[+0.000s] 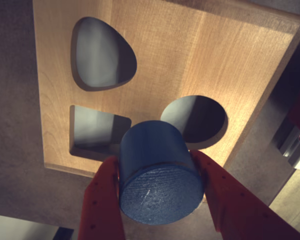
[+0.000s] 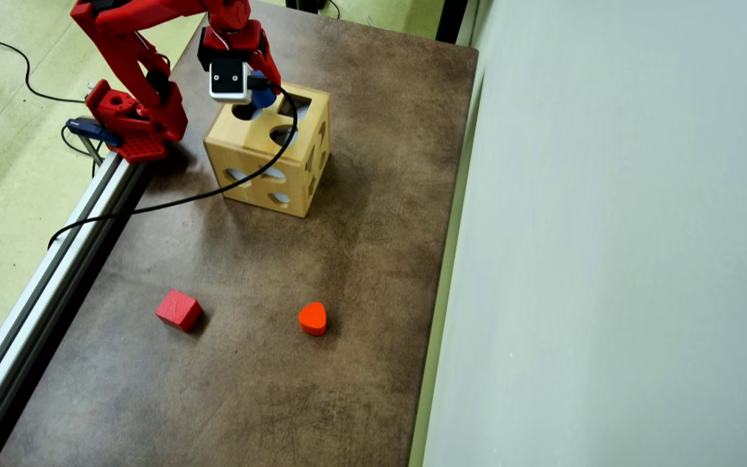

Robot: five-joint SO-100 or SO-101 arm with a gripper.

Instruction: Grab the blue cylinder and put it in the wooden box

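My red gripper (image 1: 157, 162) is shut on the blue cylinder (image 1: 159, 177), one finger on each side of it. I hold it above the top face of the wooden box (image 1: 190, 65). The top face has a rounded heart-like hole, a square hole and a round hole (image 1: 197, 119); the cylinder hangs between the square and the round one. In the overhead view the gripper (image 2: 263, 87) is over the box's (image 2: 253, 152) top near its far left edge, and only a bit of the blue cylinder (image 2: 263, 98) shows beside the wrist camera.
A red cube (image 2: 179, 310) and an orange heart block (image 2: 312, 318) lie on the brown table (image 2: 347, 259) nearer the front. The arm's base (image 2: 130, 123) is clamped to a metal rail (image 2: 56, 272) on the left. A black cable drapes across the box.
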